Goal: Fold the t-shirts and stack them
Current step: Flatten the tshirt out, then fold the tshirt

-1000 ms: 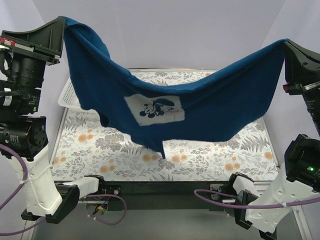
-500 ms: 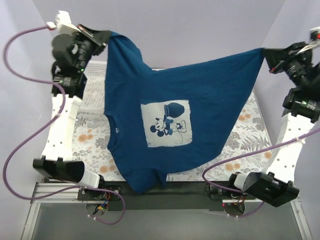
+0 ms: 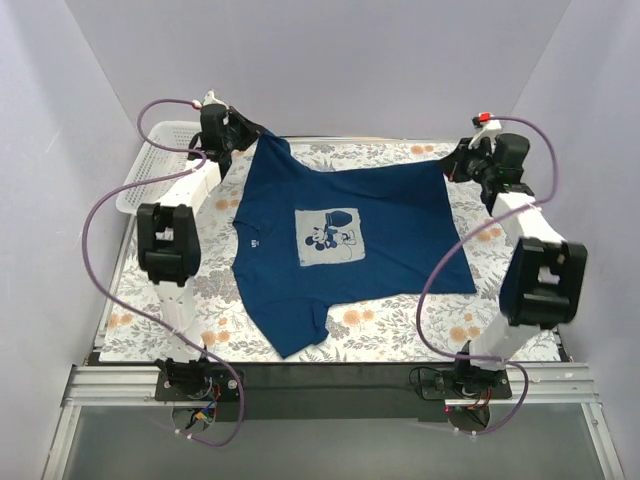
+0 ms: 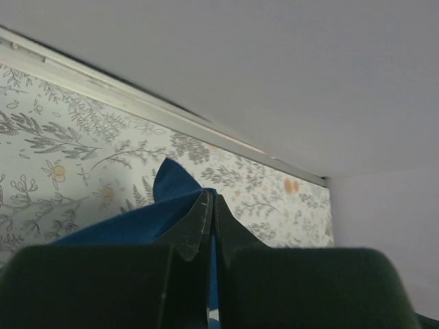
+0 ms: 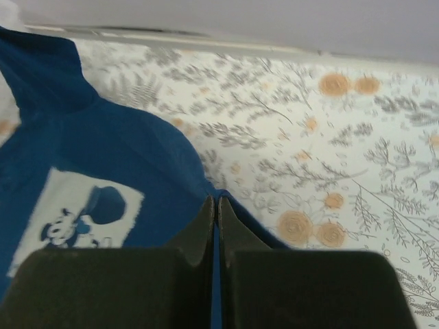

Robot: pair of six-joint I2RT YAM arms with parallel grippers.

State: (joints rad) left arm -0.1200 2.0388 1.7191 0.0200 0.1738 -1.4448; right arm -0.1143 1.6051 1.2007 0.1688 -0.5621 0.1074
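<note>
The left arm (image 3: 178, 302) and the right arm (image 3: 520, 215) are built alike: white moulded links joined by boxy black joint housings. A purple cable (image 3: 88, 250) runs along the left arm and a second purple cable (image 3: 428, 290) along the right one. Both lead to small black bases (image 3: 185, 378) with thin coloured wiring. A red mark (image 3: 487, 119) sits near the right wrist. The left hand (image 4: 210, 200) and the right hand (image 5: 215, 202) each have two dark, matte fingers tapering to thin tips.

I'm counting one t-shirt (image 3: 340, 250), one white basket (image 3: 150, 172), one worktop (image 3: 400, 320), and two pincers showing: left pincer (image 3: 245, 135), right pincer (image 3: 453, 165).
</note>
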